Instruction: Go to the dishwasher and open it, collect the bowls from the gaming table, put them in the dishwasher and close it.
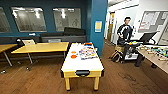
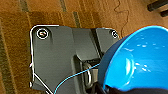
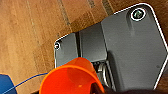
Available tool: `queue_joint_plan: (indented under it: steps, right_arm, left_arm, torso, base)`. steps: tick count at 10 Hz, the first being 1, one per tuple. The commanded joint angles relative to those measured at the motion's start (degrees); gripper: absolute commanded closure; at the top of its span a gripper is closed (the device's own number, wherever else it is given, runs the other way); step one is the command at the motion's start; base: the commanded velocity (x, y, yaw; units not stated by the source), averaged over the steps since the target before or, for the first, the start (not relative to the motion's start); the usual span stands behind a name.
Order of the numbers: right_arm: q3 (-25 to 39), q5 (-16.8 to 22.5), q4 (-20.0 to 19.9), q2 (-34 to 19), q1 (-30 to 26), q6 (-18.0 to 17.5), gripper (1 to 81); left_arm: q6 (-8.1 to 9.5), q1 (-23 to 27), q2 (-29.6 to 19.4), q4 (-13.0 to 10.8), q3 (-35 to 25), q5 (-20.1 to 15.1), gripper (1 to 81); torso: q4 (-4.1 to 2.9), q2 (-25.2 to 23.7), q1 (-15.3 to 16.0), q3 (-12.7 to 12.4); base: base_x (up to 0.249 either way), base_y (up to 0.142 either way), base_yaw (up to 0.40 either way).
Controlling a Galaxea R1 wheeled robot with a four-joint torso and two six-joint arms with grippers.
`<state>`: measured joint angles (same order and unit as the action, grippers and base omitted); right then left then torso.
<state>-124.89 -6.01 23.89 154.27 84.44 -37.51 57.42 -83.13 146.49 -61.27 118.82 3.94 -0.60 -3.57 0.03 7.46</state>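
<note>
The gaming table (image 1: pixel 75 65), white-topped with a yellow edge, stands straight ahead in the head view and carries a many-coloured game board (image 1: pixel 87 53). Two orange bowls (image 1: pixel 73 56) lie on its top to the left of the board. In the left wrist view a blue bowl (image 2: pixel 140 60) sits large in my left gripper (image 2: pixel 110 88), which is shut on its rim above the wooden floor. The right wrist view has an orange bowl (image 3: pixel 71 78) held the same way by my right gripper (image 3: pixel 98 87). The dishwasher is out of view.
Yellow tables (image 1: pixel 41 47) stand to the left of the gaming table. A blue pillar (image 1: pixel 98 25) rises behind it. At the right, a person (image 1: pixel 125 31) stands by a cart with a bag (image 1: pixel 115 56) on the floor, and a table-football table (image 1: pixel 155 53) is close by.
</note>
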Motion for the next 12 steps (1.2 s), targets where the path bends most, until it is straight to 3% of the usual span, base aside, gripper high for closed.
queue_joint_plan:
  steps: [1, 12]
  right_arm:
    - [0.89, 1.88, 0.98, -1.05, -2.92, 0.07, 81.1]
    - [0.63, 1.88, 1.51, -0.78, -2.56, 0.16, 81.1]
  left_arm:
    - [-0.11, 2.92, -1.55, -0.69, -0.78, -0.69, 81.1]
    - [-0.21, 2.84, -0.67, -0.78, -0.78, -0.69, 81.1]
  torso:
    - [0.00, 0.00, 0.00, 0.00]
    - [0.00, 0.00, -0.02, 0.00]
  base:
    - [0.000, 0.000, -0.398]
    - [0.000, 0.000, -0.400]
